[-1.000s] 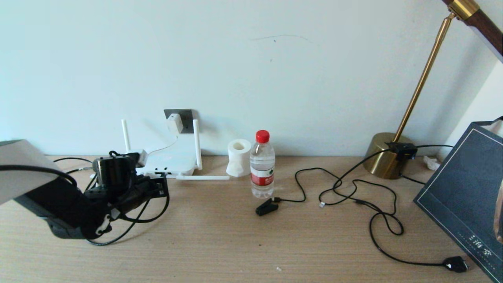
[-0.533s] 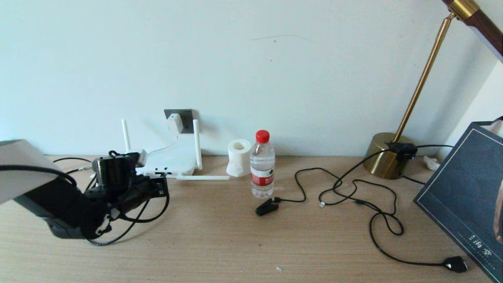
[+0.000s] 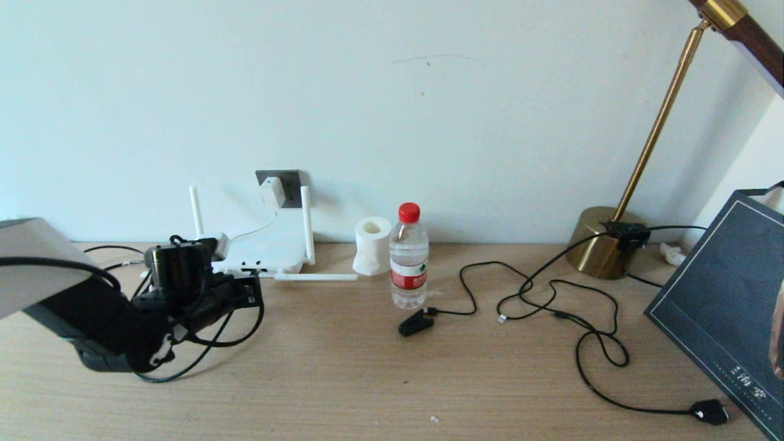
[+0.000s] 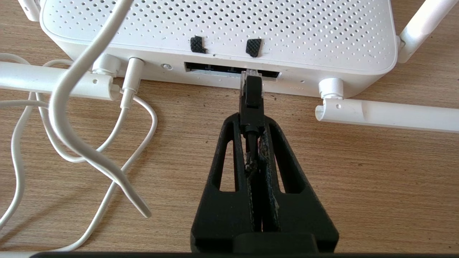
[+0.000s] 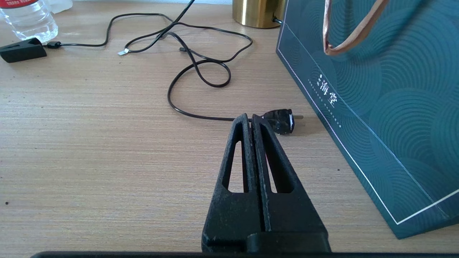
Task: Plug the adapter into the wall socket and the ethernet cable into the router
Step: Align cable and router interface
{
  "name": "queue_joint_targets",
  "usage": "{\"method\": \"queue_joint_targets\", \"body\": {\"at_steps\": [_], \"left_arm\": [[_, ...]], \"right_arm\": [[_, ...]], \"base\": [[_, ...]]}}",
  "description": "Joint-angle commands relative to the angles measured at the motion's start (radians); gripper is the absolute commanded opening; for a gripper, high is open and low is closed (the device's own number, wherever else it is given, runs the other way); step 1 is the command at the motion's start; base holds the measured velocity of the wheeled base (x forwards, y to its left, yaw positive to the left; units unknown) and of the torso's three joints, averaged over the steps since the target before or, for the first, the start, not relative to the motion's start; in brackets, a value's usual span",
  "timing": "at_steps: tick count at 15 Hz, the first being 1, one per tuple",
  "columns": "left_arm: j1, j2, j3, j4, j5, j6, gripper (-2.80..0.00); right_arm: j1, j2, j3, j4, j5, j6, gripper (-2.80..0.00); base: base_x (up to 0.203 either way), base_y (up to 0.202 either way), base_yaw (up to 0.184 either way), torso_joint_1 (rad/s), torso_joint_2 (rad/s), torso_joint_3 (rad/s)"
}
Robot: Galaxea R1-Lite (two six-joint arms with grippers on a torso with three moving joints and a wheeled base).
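Nothing has budged in the last second: left gripper (image 4: 252, 125) fingers clamped on the ethernet cable (image 4: 252, 96), its clear tip right at the router (image 4: 215, 32) port, while the adapter (image 3: 272, 192) already sits in the wall socket (image 3: 289, 182), so seating looks nearly done.

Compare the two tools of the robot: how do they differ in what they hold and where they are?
The left tool is shut on the ethernet cable, its plug tip at the router; the right tool is shut on nothing. Left works at the router's ports; right sits near a black plug. Both are black.
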Motion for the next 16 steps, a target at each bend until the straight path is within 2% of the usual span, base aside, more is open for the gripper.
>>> {"method": "queue_joint_targets", "body": {"at_steps": [1, 16], "left_arm": [[0.0, 0.004, 0.001, -0.004, 0.001, -0.001, -2.8], [0.0, 0.008, -0.007, -0.004, 0.001, -0.001, -2.8]], "right_arm": [[0.0, 0.001, 0.0, 0.001, 0.0, 0.0, -2.8], [0.0, 0.001, 0.0, 0.001, 0.0, 0.0, -2.8]], "base": [[0.0, 0.0, 0.0, 0.0, 0.0, 0.0], [0.0, 0.0, 0.0, 0.0, 0.0, 0.0]]}}
